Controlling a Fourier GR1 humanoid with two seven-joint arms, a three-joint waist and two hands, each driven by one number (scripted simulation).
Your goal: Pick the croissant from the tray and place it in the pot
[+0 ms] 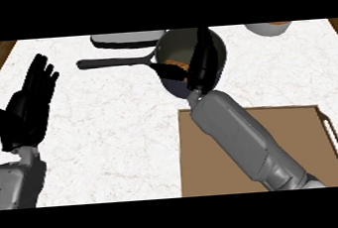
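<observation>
Brown tray (206,178) lies nearest me, nothing visible on it. My left hand (32,103) rests open at the left edge. My right hand (202,64) reaches into the pot (222,45), fingers curled beside the croissant (174,63), positioned for release. I see no writing.

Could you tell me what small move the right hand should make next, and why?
Probably open and let go: the right hand is over the pot with the croissant showing orange inside it, and the tray bears nothing. The left hand rests open.
</observation>
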